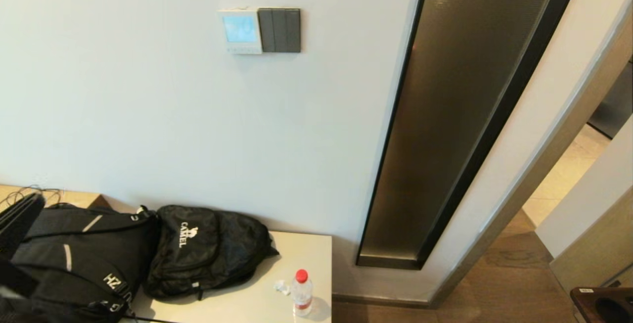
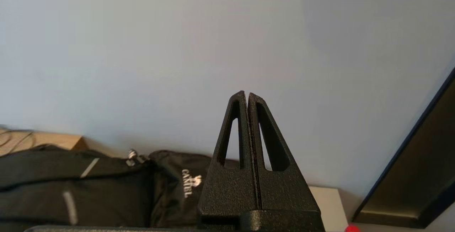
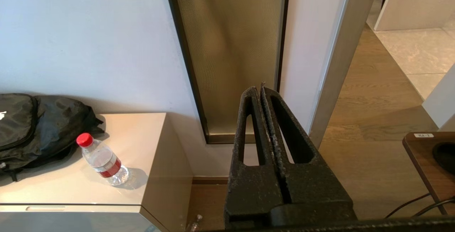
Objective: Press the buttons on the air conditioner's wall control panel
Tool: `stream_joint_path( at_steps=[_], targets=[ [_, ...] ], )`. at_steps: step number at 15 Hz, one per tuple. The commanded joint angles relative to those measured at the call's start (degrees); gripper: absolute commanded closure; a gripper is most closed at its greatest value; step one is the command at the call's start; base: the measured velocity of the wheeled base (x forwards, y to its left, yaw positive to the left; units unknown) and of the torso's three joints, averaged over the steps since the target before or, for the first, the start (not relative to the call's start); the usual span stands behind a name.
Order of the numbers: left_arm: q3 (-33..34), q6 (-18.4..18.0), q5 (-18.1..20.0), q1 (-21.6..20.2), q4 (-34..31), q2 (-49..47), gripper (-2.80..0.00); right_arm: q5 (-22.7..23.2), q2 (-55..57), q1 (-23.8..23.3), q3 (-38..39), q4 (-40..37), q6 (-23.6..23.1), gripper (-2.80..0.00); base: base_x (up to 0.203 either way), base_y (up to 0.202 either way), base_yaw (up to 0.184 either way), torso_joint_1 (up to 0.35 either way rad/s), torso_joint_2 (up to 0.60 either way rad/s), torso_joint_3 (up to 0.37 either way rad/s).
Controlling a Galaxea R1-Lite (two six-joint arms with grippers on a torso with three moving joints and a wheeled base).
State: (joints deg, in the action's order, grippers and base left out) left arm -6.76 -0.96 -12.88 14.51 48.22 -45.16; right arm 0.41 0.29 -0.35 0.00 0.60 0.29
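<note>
The air conditioner's control panel is white with a lit blue screen and a row of small buttons below it. It hangs high on the white wall, with a dark grey switch plate touching its right side. Only my left gripper shows in the head view, at the left edge. In the left wrist view my left gripper is shut and empty, pointing at bare wall above the backpacks; the panel is out of that view. In the right wrist view my right gripper is shut and empty, low down, pointing at the base of the bronze wall panel.
A low beige cabinet below the panel carries two black backpacks, a clear water bottle with a red cap and a bit of crumpled paper. A tall bronze panel stands right of it. A brown wooden stand is at the far right.
</note>
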Motion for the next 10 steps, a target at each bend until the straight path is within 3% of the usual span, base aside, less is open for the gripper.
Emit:
stream_joint_path(
  at_steps=[1, 3, 4, 5, 7, 9, 10],
  targets=[
    [-2.8, 0.1, -1.0, -1.6, -24.1, 20.0, 0.00, 0.0, 0.1, 0.0, 0.2, 0.0, 0.0, 0.00, 0.000, 0.000, 0.000, 0.000, 0.00, 0.000],
    [-5.5, 0.2, -4.0, -3.1, -43.3, 28.1, 0.00, 0.0, 0.1, 0.0, 0.2, 0.0, 0.0, 0.00, 0.000, 0.000, 0.000, 0.000, 0.00, 0.000],
    [-5.7, 0.1, -7.0, -3.7, -46.4, 29.3, 0.00, 0.0, 0.1, 0.0, 0.2, 0.0, 0.0, 0.00, 0.000, 0.000, 0.000, 0.000, 0.00, 0.000],
    [-5.4, -0.1, -10.1, -4.5, -46.0, 29.4, 0.00, 0.0, 0.1, 0.0, 0.2, 0.0, 0.0, 0.00, 0.000, 0.000, 0.000, 0.000, 0.00, 0.000],
    [-5.1, -0.4, -10.7, -7.3, -46.3, 29.4, 0.00, 0.0, 0.1, 0.0, 0.2, 0.0, 0.0, 0.00, 0.000, 0.000, 0.000, 0.000, 0.00, 0.000],
    [-4.0, -0.5, -7.9, -15.9, -46.5, 29.3, 0.00, 0.0, 0.1, 0.0, 0.2, 0.0, 0.0, 0.00, 0.000, 0.000, 0.000, 0.000, 0.00, 0.000],
    [-1.8, -0.3, -6.0, -17.7, -46.0, 29.6, 0.00, 0.0, 0.1, 0.0, 0.2, 0.0, 0.0, 0.00, 0.000, 0.000, 0.000, 0.000, 0.00, 0.000]
  ],
)
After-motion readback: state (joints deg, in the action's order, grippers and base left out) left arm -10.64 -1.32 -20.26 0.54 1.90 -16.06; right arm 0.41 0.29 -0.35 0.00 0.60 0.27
